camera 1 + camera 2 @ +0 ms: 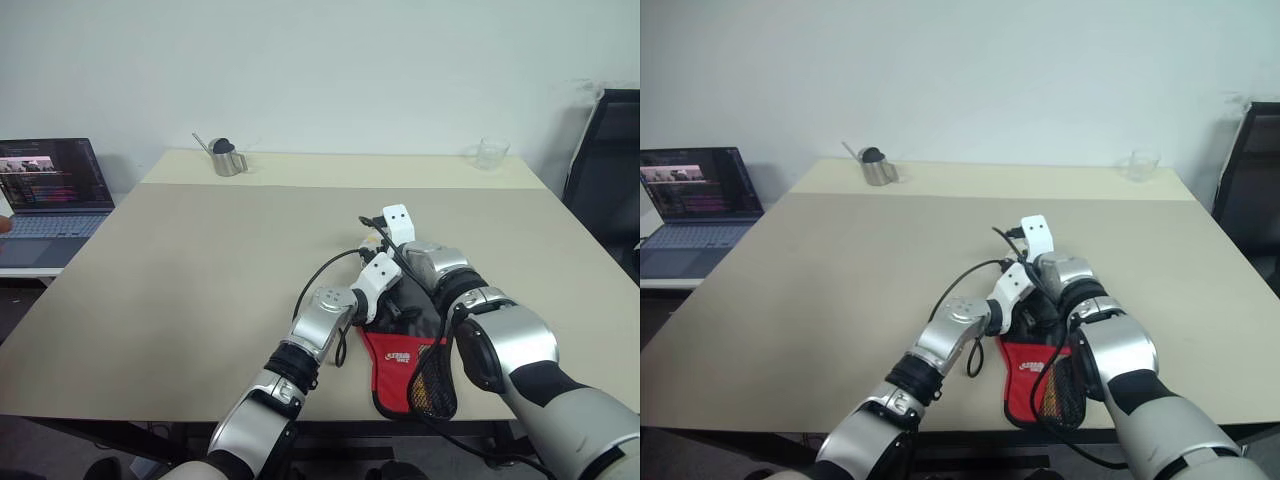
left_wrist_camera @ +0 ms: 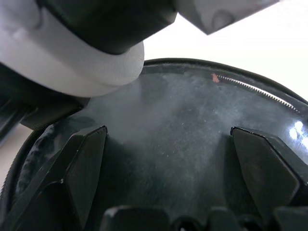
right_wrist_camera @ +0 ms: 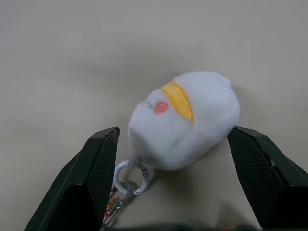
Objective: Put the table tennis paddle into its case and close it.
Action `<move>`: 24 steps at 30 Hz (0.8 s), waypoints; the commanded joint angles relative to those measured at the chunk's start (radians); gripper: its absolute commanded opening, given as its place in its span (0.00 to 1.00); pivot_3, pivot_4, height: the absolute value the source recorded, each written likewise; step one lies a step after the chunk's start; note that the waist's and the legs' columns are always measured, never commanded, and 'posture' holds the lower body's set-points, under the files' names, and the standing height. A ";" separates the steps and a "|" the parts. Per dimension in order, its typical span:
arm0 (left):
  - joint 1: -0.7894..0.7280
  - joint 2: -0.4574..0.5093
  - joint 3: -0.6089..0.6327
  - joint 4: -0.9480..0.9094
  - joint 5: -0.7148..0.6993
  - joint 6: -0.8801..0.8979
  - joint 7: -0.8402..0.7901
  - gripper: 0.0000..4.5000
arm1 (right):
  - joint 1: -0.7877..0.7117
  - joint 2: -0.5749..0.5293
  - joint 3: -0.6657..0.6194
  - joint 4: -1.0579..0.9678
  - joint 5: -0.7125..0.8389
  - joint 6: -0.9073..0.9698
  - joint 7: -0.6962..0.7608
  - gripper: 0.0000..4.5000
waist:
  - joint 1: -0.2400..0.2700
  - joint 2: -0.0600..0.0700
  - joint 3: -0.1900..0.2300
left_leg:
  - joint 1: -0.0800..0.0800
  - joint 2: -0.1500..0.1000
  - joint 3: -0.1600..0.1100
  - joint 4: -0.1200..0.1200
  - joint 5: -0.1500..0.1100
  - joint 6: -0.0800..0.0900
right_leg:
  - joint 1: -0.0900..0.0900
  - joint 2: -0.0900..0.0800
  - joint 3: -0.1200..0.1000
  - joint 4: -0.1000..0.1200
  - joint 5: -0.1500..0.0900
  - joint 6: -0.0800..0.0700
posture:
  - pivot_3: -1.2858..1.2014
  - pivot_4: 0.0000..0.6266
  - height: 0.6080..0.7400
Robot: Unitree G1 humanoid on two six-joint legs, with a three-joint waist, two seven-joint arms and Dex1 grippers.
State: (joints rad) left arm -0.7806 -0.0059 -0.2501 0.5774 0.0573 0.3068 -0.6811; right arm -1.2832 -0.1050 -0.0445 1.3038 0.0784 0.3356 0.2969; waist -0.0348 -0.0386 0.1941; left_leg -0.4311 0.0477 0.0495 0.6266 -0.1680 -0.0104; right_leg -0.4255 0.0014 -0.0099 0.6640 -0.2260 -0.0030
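The case (image 1: 400, 358), black and red with a mesh panel, lies flat near the table's front edge, right of centre. My left gripper (image 2: 168, 134) is open just above the case's black top (image 2: 192, 120), whose zip runs along the rim. My right gripper (image 3: 173, 132) reaches past the case's far end. It is open, one finger on each side of a small white plush charm (image 3: 187, 115) with a yellow band, which hangs from a metal ring (image 3: 131, 174). In the head views both arms meet over the case, near the charm (image 1: 371, 241). The paddle is hidden.
The beige table (image 1: 200, 270) stretches wide to the left and the far side. At its far edge stand a metal pitcher (image 1: 228, 158) and a clear glass (image 1: 490, 153). An open laptop (image 1: 50, 195) sits off to the left, a black chair (image 1: 610, 170) to the right.
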 commanded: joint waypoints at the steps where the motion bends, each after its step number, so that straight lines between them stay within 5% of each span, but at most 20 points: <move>1: 0.028 0.009 -0.009 -0.024 0.000 0.040 0.011 1.00 | -0.022 0.001 -0.030 -0.012 -0.006 -0.048 -0.037 0.65 | 0.000 0.000 0.000 | 0.000 0.000 0.000 0.000 0.000 0.000 | 0.000 0.000 0.000 0.000 0.000 0.000 | 0.52 0.24 1.00; 9: 0.028 0.015 -0.006 -0.038 -0.008 0.058 0.014 1.00 | -0.029 -0.011 -0.051 -0.011 -0.017 -0.066 -0.069 0.02 | 0.000 0.000 0.000 | 0.000 0.000 0.000 0.000 0.000 0.000 | 0.000 0.000 0.000 0.000 0.000 0.000 | 0.52 0.24 1.00; 24: 0.014 0.015 -0.016 -0.010 -0.017 0.059 -0.007 1.00 | -0.024 -0.116 -0.062 -0.028 -0.046 -0.064 -0.057 0.01 | 0.000 0.000 0.000 | 0.000 0.000 0.000 0.000 0.000 0.000 | 0.000 0.000 0.000 0.000 0.000 0.000 | 0.52 0.24 1.00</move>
State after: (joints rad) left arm -0.7713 0.0093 -0.2511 0.5444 0.0407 0.3445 -0.6854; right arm -1.2832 -0.2157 -0.0968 1.3043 0.0256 0.2797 0.2224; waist -0.0349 -0.0384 0.1940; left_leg -0.4307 0.0476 0.0499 0.6264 -0.1680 -0.0104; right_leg -0.4254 0.0012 -0.0096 0.6638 -0.2260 -0.0031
